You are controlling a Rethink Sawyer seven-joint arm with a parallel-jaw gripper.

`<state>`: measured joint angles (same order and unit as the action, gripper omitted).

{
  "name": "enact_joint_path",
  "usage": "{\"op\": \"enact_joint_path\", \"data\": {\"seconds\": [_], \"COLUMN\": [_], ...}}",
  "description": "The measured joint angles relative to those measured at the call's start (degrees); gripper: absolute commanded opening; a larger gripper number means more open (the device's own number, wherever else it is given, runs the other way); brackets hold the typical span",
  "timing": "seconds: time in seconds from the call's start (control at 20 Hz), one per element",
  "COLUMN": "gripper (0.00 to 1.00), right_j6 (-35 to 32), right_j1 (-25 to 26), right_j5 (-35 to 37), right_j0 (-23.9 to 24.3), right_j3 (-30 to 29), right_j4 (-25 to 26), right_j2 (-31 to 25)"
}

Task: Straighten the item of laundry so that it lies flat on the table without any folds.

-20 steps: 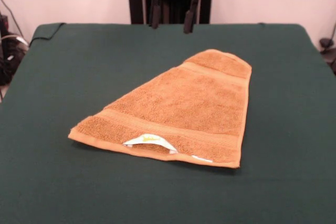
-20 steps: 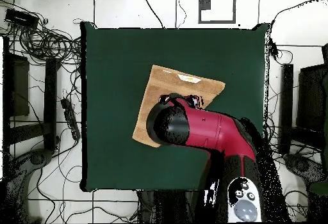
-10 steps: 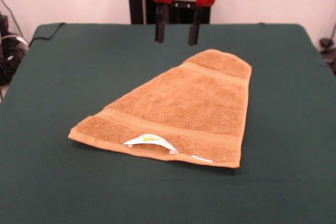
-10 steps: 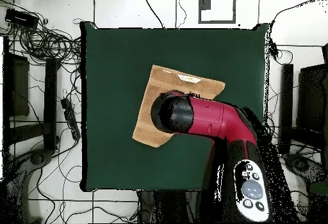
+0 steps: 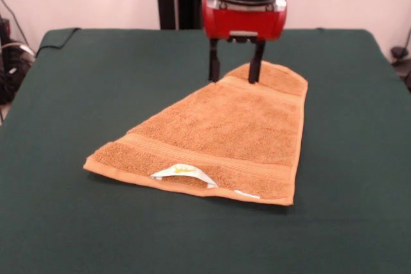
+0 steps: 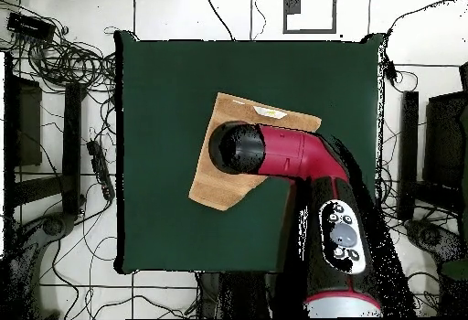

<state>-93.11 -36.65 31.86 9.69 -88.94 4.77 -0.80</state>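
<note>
One towel (image 5: 221,136) lies mid-table, folded into a wedge with its narrow end far from the camera; loads of bare green table (image 5: 96,81) all round it — room on every side; one gripper (image 5: 235,81) sits high above the towel's middle, fingers spread apart, holding nothing; one white label (image 5: 183,172) peeks out at the near hem, print too small to read.

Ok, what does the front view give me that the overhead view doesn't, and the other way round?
Only the front view shows the open claw high above the folded orange-tan terry towel's middle, and the label's near-edge spot clearly. Only the overhead view shows the whole dark green cloth-covered table and the red arm hiding the towel's middle. Both show the towel uneven.
</note>
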Motion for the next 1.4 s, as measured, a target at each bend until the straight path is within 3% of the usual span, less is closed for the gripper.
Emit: {"op": "enact_joint_path", "data": {"seconds": [1.0, 1.4], "gripper": [1.0, 1.0], "right_j6": [0.0, 0.0], "right_j1": [10.4, 15.6], "right_j5": [2.26, 2.26], "right_j0": [-8.93, -8.65], "right_j3": [14.46, 20.28], "right_j4": [-0.69, -1.04], "right_j2": [-0.36, -0.68]}}
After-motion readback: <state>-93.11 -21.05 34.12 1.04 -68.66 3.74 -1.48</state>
